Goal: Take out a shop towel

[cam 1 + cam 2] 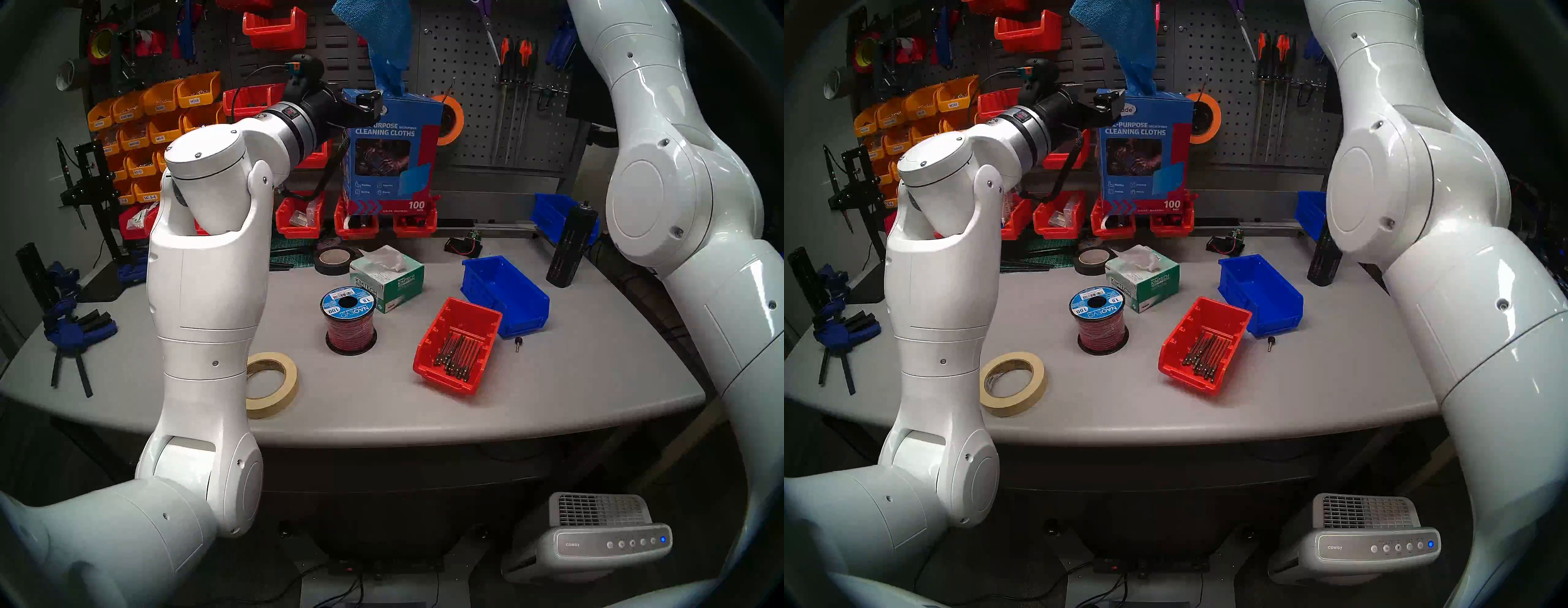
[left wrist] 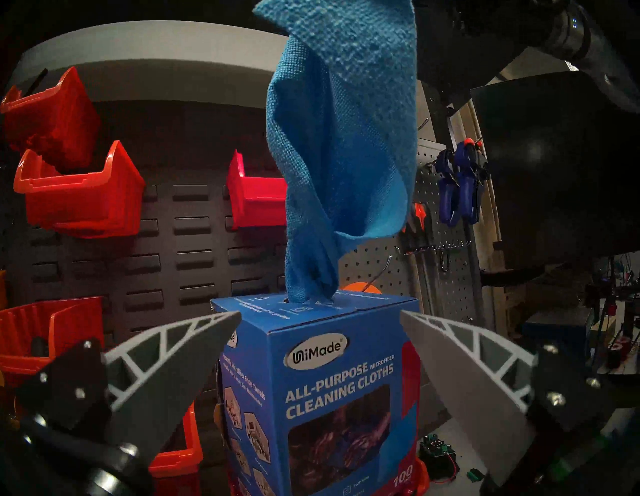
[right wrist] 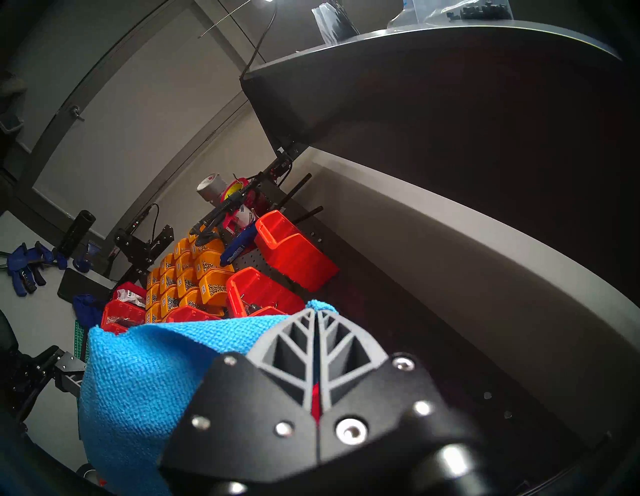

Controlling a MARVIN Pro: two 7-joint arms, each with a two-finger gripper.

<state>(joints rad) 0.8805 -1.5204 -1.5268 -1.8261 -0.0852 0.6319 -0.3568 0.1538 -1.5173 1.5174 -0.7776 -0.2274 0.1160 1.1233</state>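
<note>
1. The shop towel [image 2: 341,145] is a bright-blue microfibre cloth with a fine woven texture.
2. It hangs stretched upright, twisted narrow at its lower end.
3. That lower end sits in the slot atop the blue cardboard box [image 2: 332,388].

blue cloth [image 1: 384,38] 1 | cloth box [image 1: 392,148] 1 | table bins [image 1: 456,344] 2 | tape rolls [image 1: 271,384] 2 | wire spool [image 1: 350,318] 1

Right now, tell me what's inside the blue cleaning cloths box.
The shop towel runs up out of the slot in the top of the cleaning cloths box, its lower end bunched inside. The closed cardboard covers everything else, so any remaining cloths cannot be seen.
</note>
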